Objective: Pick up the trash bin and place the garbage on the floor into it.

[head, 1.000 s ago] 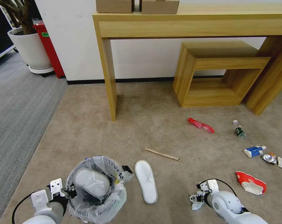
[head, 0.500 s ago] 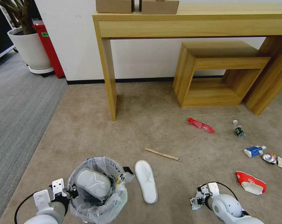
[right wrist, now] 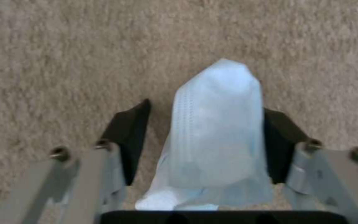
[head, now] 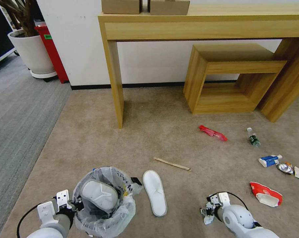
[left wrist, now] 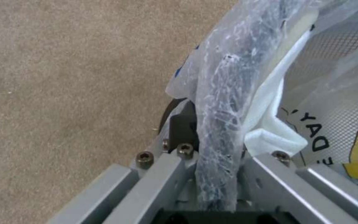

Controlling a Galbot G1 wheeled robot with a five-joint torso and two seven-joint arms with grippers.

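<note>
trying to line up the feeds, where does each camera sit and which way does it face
Head view: high on the robot, facing forward and down at the carpet, litter and trash bin; both arms show.
Left wrist view: on the left arm, looking along the left end effector, shut on the bin's bagged rim.
Right wrist view: on the right arm, facing the carpet; the right end effector straddles a light-blue face mask.
Shared: head and left wrist views both show the bin.

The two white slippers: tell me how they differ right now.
The slipper in the trash bin sits inside the bag-lined trash bin, which the left gripper grips at the rim; the slipper on the carpet lies beside the bin, untouched. The binned one looks creased and bunched; the floor one lies flat at full length. Both are plain white.
</note>
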